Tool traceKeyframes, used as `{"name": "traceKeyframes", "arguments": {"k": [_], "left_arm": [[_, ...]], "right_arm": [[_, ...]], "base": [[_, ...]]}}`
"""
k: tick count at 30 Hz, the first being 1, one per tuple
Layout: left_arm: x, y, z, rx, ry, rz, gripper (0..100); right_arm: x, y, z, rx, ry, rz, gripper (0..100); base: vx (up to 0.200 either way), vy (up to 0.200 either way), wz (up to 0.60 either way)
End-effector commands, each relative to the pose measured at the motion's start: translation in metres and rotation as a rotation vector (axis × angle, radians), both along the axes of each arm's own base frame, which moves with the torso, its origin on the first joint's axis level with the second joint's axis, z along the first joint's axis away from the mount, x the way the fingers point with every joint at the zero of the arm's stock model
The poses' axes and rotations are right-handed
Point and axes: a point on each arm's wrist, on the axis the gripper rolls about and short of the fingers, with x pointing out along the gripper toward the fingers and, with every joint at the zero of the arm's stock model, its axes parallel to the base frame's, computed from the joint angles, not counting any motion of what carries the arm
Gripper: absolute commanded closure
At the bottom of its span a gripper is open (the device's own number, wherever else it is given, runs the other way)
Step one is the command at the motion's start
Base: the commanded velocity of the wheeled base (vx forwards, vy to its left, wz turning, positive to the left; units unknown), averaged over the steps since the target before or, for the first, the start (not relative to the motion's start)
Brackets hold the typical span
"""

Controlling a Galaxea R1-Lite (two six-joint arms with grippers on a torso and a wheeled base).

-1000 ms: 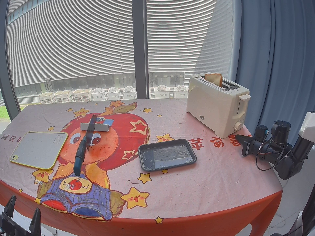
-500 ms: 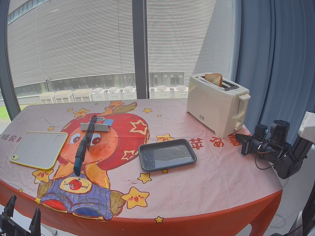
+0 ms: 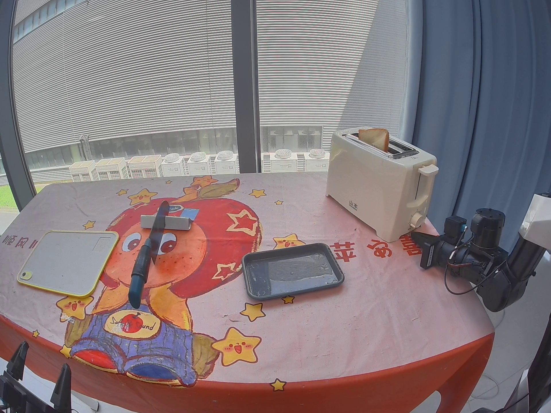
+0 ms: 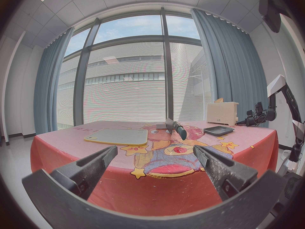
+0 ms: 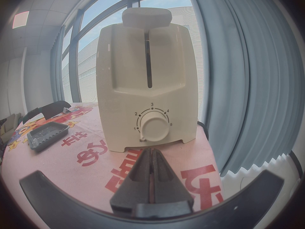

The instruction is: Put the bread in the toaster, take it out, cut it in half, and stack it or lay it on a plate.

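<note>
While the bread (image 3: 373, 139) sits upright in the toaster (image 3: 379, 187) slot, we see the right gripper (image 3: 418, 240) pinched together, empty, near its dial (image 5: 154, 128). Left gripper (image 4: 155, 151): spread wide, empty.

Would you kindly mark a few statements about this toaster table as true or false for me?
1. A slice of bread stands in the toaster. True.
2. The right gripper is open. False: it is shut, pointing at the toaster.
3. The knife lies on the cutting board. False: it lies beside the board, its blade propped on a grey block.
4. The tray holds no bread. True.
5. The left gripper is open. True.
</note>
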Motion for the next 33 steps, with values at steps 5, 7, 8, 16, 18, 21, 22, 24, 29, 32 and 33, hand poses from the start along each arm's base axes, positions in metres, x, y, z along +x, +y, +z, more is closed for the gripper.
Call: {"name": "traceKeyframes", "arguments": {"k": [5,7,8,16,18,21,22,24,29,32,33], "left_arm": [[0.0012,0.0,-0.0044,0.0,0.016,0.001,0],[0.0012,0.0,-0.0044,0.0,0.016,0.001,0],[0.0012,0.0,-0.0045,0.0,0.018,0.001,0],[0.0012,0.0,-0.0044,0.0,0.016,0.001,0],[0.0012,0.0,-0.0044,0.0,0.016,0.003,0],[0.0012,0.0,-0.0045,0.0,0.018,0.001,0],[0.0012,0.0,-0.0044,0.0,0.016,0.001,0],[0.0012,0.0,-0.0045,0.0,0.018,0.001,0],[0.0012,0.0,-0.0044,0.0,0.016,0.001,0],[0.0012,0.0,-0.0045,0.0,0.018,0.001,0],[0.0012,0.0,-0.0044,0.0,0.016,0.001,0]], "right_arm": [[0.0013,0.0005,0.0009,0.001,-0.008,0.001,100],[0.0017,0.0,0.0007,0.001,-0.008,0.0,100],[0.0028,-0.0004,0.001,0.003,-0.01,-0.002,100],[0.004,0.0018,0.0029,0.049,-0.003,-0.01,100],[0.0049,0.0024,0.0037,0.059,-0.004,-0.013,100],[0.0046,0.0029,0.0029,0.059,-0.001,-0.012,100],[0.0049,0.0029,0.0032,0.059,-0.002,-0.012,100],[0.0049,0.0029,0.0032,0.059,-0.002,-0.012,100],[0.0049,0.0029,0.0052,0.061,-0.009,-0.01,100],[0.0049,0.003,0.0075,0.063,-0.017,-0.009,100],[0.0048,0.003,0.008,0.063,-0.018,-0.009,100]], "base": [[0.0,0.0,0.0],[0.0,0.0,0.0],[0.0,0.0,0.0],[0.0,0.0,0.0],[0.0,0.0,0.0],[0.0,0.0,0.0],[0.0,0.0,0.0],[0.0,0.0,0.0],[0.0,0.0,0.0],[0.0,0.0,0.0],[0.0,0.0,0.0]]}}
